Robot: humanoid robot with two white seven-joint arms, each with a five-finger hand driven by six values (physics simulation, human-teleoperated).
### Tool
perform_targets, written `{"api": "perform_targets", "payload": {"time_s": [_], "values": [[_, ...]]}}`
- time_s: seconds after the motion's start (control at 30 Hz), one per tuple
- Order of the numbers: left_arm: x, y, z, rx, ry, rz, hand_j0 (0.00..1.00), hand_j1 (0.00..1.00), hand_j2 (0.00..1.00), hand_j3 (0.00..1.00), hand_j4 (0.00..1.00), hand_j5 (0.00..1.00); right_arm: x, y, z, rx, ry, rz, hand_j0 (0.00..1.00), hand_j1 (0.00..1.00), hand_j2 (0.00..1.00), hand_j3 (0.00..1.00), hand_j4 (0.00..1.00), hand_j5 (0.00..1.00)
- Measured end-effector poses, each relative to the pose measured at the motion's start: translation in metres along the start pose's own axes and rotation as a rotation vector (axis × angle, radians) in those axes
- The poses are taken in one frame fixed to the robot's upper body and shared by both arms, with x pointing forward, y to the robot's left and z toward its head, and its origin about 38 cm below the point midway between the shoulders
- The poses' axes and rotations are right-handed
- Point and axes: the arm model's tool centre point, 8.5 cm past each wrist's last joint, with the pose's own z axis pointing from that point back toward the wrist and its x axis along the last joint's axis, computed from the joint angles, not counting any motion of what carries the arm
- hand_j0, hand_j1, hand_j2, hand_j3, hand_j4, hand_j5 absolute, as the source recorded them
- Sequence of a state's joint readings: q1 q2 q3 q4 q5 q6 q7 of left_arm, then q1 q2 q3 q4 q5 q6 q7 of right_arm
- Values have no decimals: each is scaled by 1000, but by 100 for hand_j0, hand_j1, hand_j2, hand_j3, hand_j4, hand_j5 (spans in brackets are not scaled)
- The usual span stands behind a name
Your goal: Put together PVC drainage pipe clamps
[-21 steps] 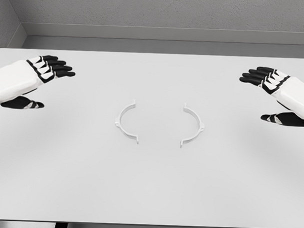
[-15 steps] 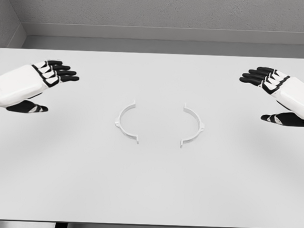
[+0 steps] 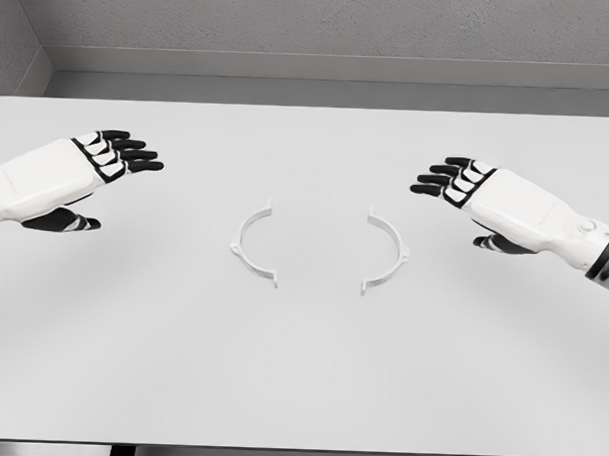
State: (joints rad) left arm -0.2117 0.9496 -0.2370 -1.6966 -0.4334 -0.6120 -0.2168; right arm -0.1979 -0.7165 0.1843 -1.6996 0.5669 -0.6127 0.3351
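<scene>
Both robot hands hovered with fingers spread and nothing in them: the left robot hand over the left side of the plain white rectangular surface, the right robot hand over the right side, each well apart from the parts. Nearest the camera the surface lay bare. Further in, near its middle, two thin white plastic half-ring clamp pieces lay flat with a gap between them, open sides facing each other: the left half-ring clamp piece bulged toward the left robot hand, the right half-ring clamp piece toward the right one. Beyond them stood a grey wall.

Judging from this layout, the step in hand was the reach, one robot hand to each piece. To do it well, each should come down on the outer bulge of its own half, pinching the thin band at the curved middle so the end tabs stayed free to meet. Flat, light pieces could skid, so a gentle, square approach seemed wise
</scene>
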Motion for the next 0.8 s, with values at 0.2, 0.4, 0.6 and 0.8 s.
{"api": "perform_targets", "payload": {"time_s": [0.2, 0.4, 0.6, 0.8], "values": [[6, -17, -4, -82, -24, 15, 100, 100, 100, 100, 100, 100, 3, 21, -15, -18, -1, -76, 100, 100, 100, 100, 100, 100], [13, -33, -8, -174, -48, 4, 100, 100, 100, 100, 100, 100, -1, 37, -28, -15, 10, -126, 100, 100, 100, 100, 100, 100], [18, -42, -12, -223, -65, -26, 100, 100, 100, 100, 100, 100, 2, 47, -34, -3, 5, -151, 100, 100, 100, 100, 100, 100], [17, -22, -31, -209, -92, -92, 100, 100, 100, 100, 100, 100, 0, 44, -42, -11, 4, -149, 100, 100, 100, 100, 100, 100]]}}
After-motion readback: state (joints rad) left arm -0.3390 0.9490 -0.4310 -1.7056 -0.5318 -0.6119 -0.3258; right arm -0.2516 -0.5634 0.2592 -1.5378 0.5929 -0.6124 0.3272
